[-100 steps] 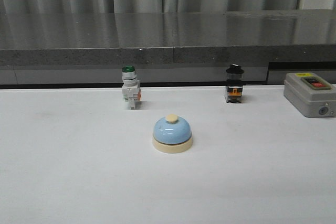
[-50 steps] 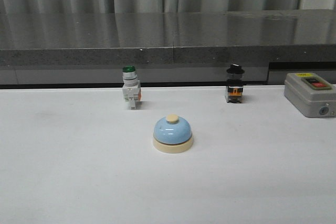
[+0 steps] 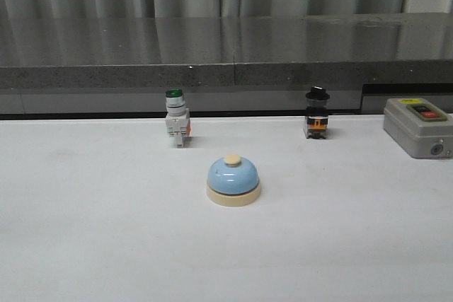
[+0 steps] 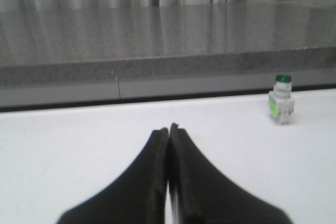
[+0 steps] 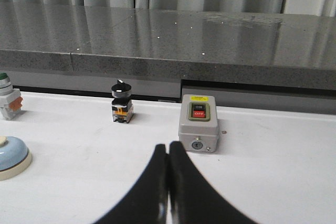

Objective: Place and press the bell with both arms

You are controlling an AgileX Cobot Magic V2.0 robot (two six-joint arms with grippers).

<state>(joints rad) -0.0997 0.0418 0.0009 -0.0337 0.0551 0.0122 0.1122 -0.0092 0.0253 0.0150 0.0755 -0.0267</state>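
A small light-blue domed bell (image 3: 233, 181) sits upright near the middle of a white table (image 3: 85, 245), alone, with a cream round base and a cream button on top. Behind it, well apart, stand a green-capped switch (image 3: 175, 118), a black-knobbed switch (image 3: 316, 113) and, at the far right, a grey box (image 3: 417, 126) with red and black buttons.

No arm reaches it. The left gripper (image 4: 168, 129) and the right gripper (image 5: 168, 148) each show 2 black fingers pressed together, holding nothing.

The bell looks rigid, light and smooth. Its glossy dome would likely slip between the fingers, so the flat rim of the base, gripped low from opposite sides, seems the safer hold. The button probably needs only a gentle downward push.
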